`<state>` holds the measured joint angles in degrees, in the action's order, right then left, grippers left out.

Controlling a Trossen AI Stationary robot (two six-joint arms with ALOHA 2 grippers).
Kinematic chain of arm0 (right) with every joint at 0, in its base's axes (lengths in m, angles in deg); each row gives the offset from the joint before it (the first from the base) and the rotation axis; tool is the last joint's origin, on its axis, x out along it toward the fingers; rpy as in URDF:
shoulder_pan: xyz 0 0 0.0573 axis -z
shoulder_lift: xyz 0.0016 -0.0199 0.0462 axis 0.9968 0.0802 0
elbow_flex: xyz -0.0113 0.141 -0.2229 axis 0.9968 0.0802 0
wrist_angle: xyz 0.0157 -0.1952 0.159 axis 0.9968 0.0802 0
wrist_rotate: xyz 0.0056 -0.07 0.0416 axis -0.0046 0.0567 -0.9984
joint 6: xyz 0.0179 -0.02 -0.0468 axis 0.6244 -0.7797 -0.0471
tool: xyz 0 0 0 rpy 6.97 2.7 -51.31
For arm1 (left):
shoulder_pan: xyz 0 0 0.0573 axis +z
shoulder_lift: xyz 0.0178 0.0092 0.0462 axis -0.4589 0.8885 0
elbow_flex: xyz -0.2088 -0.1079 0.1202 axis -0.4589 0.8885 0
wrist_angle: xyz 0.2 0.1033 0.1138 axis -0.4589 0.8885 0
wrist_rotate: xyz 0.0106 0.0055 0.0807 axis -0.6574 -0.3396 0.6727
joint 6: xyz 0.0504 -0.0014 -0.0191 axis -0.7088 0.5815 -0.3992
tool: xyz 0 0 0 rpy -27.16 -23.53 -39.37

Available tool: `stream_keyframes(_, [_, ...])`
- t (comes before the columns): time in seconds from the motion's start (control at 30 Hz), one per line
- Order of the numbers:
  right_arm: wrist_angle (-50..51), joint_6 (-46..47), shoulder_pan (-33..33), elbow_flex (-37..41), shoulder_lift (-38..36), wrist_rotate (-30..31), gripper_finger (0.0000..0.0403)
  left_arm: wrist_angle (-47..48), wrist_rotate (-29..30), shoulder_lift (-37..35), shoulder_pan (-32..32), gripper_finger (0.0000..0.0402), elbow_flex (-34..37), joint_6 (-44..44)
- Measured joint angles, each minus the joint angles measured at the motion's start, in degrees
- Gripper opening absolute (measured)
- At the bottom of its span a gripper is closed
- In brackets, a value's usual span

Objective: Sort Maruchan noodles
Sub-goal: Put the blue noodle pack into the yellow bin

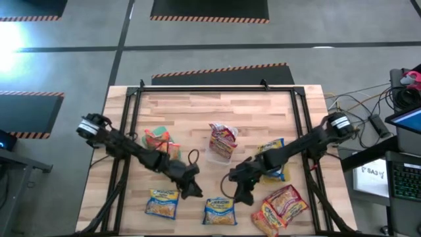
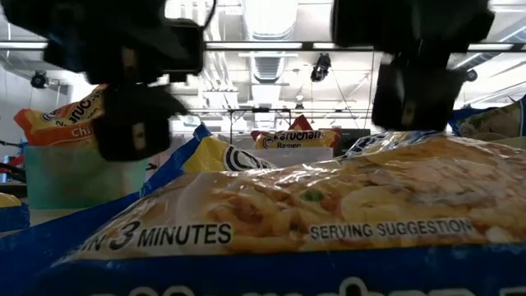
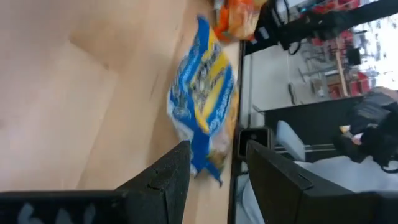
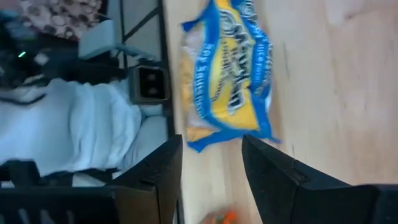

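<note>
**Both grippers over the front blue-yellow packets, nothing held**

Your right gripper hangs just above the middle blue-yellow ramen packet at the table's front edge; its fingers stand parted with bare wood between them, gripping nothing. Your left gripper sits nearby, between that packet and a second blue-yellow packet to its left, jaws part-open and empty. You have red-pink packets lying at the front right. Another blue-yellow packet lies under your right arm. A clear bin mid-table holds a red packet, and a green bin holds orange ones.
</note>
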<state>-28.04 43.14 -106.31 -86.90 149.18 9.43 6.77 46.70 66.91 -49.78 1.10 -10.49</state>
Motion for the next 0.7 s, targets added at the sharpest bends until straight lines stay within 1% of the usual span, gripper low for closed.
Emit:
stream_keyframes(0.23, [-0.61, 0.79, -0.22, -3.44, 6.06, -0.03, 0.0157, 0.34, 10.14, 2.1, -5.98, 0.0139, -1.12, 1.3])
stream_keyframes(0.33, [-0.1, 0.58, -0.22, -4.43, 7.19, 0.0, 0.016, 0.3, 12.83, 4.14, -7.65, 0.0139, -1.6, 3.06])
stream_keyframes(0.4, [0.18, 0.03, -0.2, -5.02, 7.24, 0.69, 0.016, 0.55, 13.18, 5.3, -8.83, 0.0139, -1.53, 4.25])
stream_keyframes(0.47, [0.76, -0.71, -0.15, -5.18, 6.78, 0.94, 0.016, -0.69, 13.18, 7.81, -9.33, 0.0139, -3.18, 5.28])
stream_keyframes(0.53, [0.85, -0.76, -0.15, -4.88, 6.57, 1.57, 0.016, 0.2, 13.15, 9.48, -10.13, 0.0139, -4.34, 5.59])
stream_keyframes(0.63, [1.91, -0.84, -0.11, -4.75, 6.17, 2.18, 0.016, -0.26, 12.81, 12.25, -10.71, 0.0139, -7.59, 4.5])
stream_keyframes(0.7, [0.48, -0.91, -0.22, -5.1, 6.79, 2.29, 0.016, 0.13, 12.94, 13.7, -11.01, 0.0139, -9.93, 3.01])
